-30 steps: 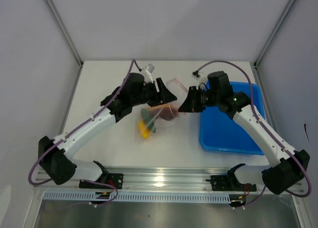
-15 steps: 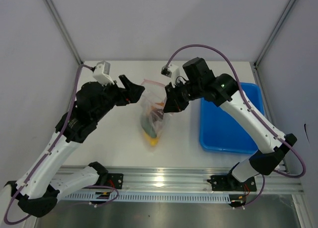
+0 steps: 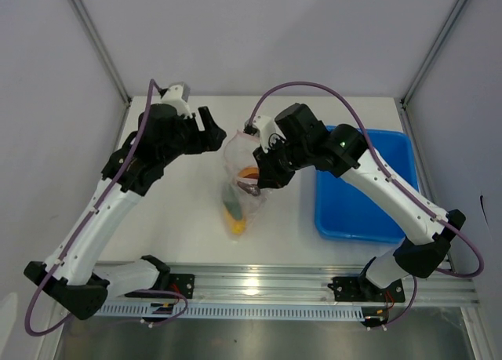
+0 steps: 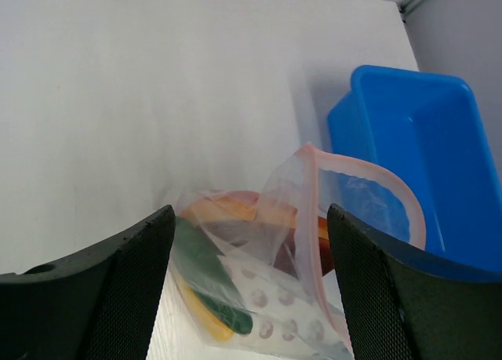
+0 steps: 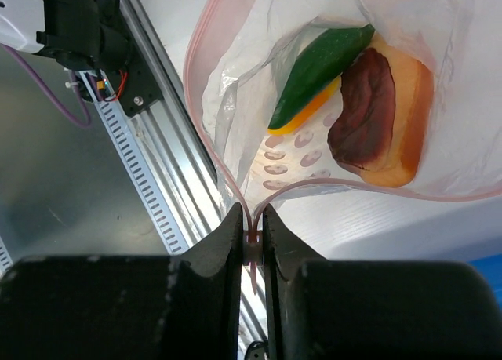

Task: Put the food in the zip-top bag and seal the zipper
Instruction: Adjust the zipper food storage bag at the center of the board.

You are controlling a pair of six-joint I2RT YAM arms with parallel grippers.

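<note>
The clear zip-top bag (image 3: 238,165) with pink dots hangs from my right gripper (image 3: 260,176), its bottom resting on the table. All the food is inside: the dark-green cucumber (image 5: 321,58), the yellow-orange piece (image 5: 409,129) and the red-brown piece (image 5: 365,109). My right gripper (image 5: 252,238) is shut on one end of the pink zipper (image 5: 210,38), whose two strips spread apart above the pinch, so the mouth gapes. My left gripper (image 3: 219,135) is open and empty just left of the bag's top. In the left wrist view the bag (image 4: 274,297) lies between and beyond the open fingers (image 4: 118,297).
A blue rectangular tray (image 3: 365,211) stands right of the bag, under my right arm; it also shows in the left wrist view (image 4: 423,125). The aluminium rail (image 3: 259,285) runs along the table's near edge. Grey walls close in the back and sides.
My left gripper has let go of the bag and drawn back to its left, open. My right gripper has lifted the bag upright, and the food has slid to the bottom.
</note>
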